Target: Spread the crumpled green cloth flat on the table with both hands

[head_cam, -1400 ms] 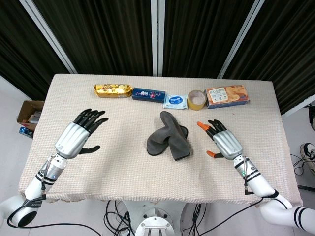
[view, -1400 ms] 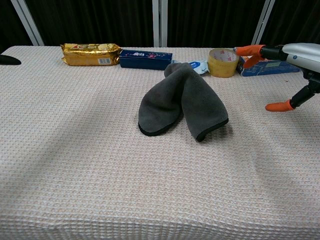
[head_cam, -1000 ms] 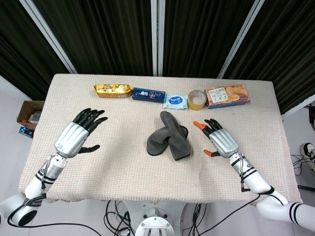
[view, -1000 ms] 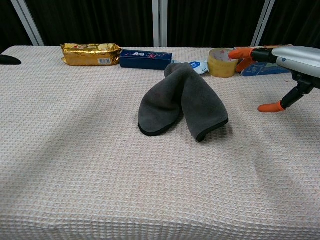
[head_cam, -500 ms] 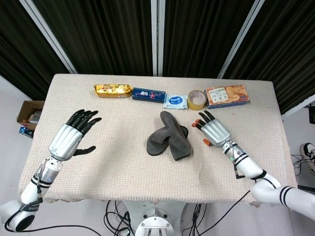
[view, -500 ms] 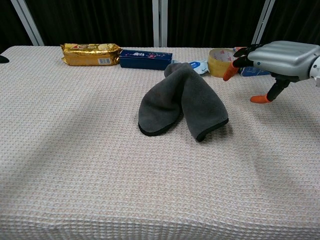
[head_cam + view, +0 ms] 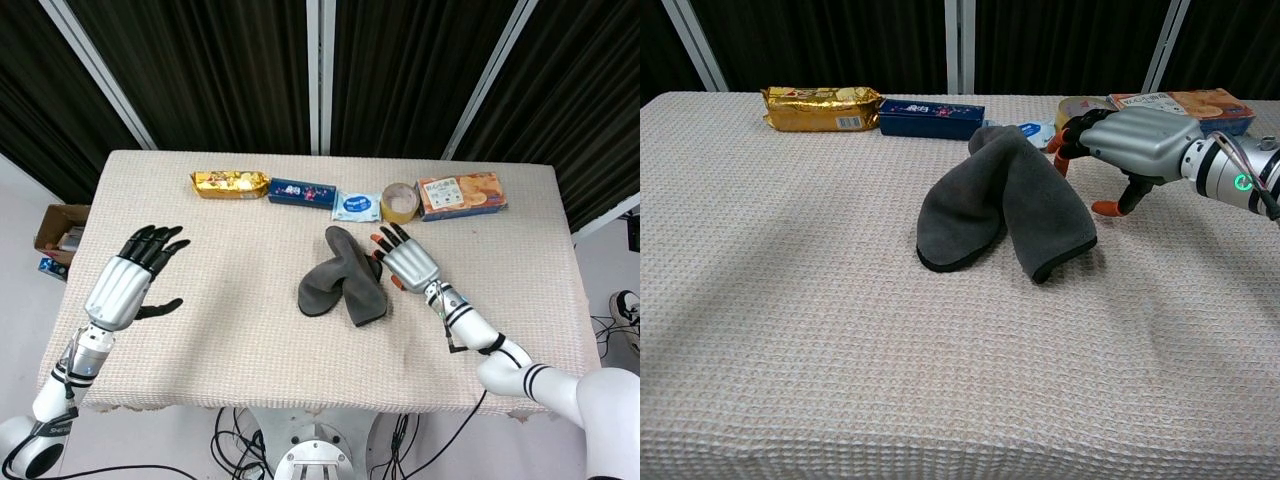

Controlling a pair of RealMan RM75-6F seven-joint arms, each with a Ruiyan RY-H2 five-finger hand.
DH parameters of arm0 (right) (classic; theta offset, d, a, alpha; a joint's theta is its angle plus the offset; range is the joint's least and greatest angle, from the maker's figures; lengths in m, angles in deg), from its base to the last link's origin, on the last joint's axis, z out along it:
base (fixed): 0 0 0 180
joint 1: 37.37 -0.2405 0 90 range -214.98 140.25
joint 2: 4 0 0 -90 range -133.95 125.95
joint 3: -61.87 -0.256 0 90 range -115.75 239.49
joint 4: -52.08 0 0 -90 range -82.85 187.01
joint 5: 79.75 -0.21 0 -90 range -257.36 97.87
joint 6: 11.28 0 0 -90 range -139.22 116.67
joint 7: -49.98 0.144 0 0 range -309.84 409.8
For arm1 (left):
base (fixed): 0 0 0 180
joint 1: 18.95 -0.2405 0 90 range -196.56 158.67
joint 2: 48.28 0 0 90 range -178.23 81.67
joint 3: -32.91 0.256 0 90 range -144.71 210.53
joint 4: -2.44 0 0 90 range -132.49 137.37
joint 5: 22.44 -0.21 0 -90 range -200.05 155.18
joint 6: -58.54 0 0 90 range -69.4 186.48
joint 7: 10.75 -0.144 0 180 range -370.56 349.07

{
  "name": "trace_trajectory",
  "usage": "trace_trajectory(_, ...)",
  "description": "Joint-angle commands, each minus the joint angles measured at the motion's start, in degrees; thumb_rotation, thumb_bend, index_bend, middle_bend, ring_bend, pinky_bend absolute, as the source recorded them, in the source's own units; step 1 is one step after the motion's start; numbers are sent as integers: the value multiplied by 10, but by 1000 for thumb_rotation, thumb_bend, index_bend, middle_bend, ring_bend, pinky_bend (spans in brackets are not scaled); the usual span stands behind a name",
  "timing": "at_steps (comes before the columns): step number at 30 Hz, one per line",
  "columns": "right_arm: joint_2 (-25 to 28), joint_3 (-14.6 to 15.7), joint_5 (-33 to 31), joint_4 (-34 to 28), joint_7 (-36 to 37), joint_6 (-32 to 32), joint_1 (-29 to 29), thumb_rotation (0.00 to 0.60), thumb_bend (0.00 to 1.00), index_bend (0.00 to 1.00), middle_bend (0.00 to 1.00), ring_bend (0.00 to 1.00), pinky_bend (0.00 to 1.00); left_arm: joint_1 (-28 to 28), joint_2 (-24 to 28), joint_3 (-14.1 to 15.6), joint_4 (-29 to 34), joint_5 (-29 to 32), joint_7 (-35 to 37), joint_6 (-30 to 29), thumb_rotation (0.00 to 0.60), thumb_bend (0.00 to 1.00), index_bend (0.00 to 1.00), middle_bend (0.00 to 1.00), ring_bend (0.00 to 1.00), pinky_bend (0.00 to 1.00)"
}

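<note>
The crumpled cloth point(image 7: 345, 281) point(image 7: 1004, 209) looks dark grey with a black hem and lies folded over in the middle of the table. My right hand point(image 7: 405, 261) point(image 7: 1128, 139) hovers just right of the cloth, fingers spread and orange-tipped, holding nothing. It is close to the cloth's right edge; contact is not visible. My left hand point(image 7: 125, 281) floats over the table's left side with fingers apart, well away from the cloth, and shows only in the head view.
Along the far edge lie a gold snack pack point(image 7: 230, 184) point(image 7: 821, 107), a blue box point(image 7: 301, 191) point(image 7: 930, 117), a wipes packet point(image 7: 355, 206), a tape roll point(image 7: 398, 203) and a biscuit box point(image 7: 461, 194) point(image 7: 1180, 103). A cardboard box point(image 7: 60, 232) sits on the floor left.
My right hand has moved left across the table to the cloth's right edge. My left hand has drifted left and back toward the table's left edge. The cloth has not moved.
</note>
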Motion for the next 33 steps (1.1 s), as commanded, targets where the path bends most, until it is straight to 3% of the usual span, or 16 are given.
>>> trace_trajectory(1,-26,7,14,35,22,-10,-9,600,242,333,117,0,0,-3,-2,0,-7,3,8,-3,600,0,173,89,105,126)
trace_trajectory(13,-92,32,48,139,87,-39,-25,600,255,357,146,0,0,-8,-1,3,-20,6,28,-2,600,0,173,89,105,126)
trace_trajectory(18,-114,33,53,180,114,-57,-26,600,353,484,195,0,0,-10,1,4,-20,7,31,-2,600,0,173,89,106,126)
trace_trajectory(24,-132,34,56,212,134,-71,-31,600,393,613,242,0,0,-11,3,3,-19,6,32,-3,600,0,173,89,106,126)
trace_trajectory(29,-104,33,71,164,132,-126,-28,600,414,676,266,0,0,-12,9,3,-16,5,36,-4,600,0,173,89,105,126)
trace_trajectory(33,-50,16,76,71,101,-167,-31,600,425,707,269,0,0,-9,13,4,-9,2,50,2,600,0,181,90,109,126)
